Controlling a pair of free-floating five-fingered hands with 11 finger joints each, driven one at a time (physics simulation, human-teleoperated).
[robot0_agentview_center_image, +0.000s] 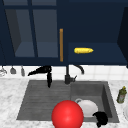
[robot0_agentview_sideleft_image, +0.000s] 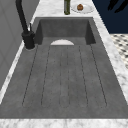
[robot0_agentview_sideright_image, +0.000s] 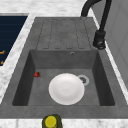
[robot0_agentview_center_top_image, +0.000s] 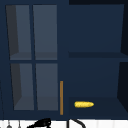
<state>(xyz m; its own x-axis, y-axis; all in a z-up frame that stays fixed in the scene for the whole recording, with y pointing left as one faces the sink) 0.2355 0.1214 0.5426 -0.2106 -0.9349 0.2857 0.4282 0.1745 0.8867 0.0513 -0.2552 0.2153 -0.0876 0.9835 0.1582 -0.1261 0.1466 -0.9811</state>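
Note:
My left hand hovers open over the back of the drainboard, left of the black faucet, with one finger hanging down; its top also shows in the upper view as the left hand. My right hand hangs at the basin's front right corner, holding nothing. In the left side view its straight fingers show beyond the counter's front edge. A white plate lies in the basin. A large red ball shows close to the front camera.
A yellow corn cob lies on the open cabinet shelf, right of a brass door handle. A green bottle stands on the counter right of the sink. Beyond the bottle sits a small plate with food.

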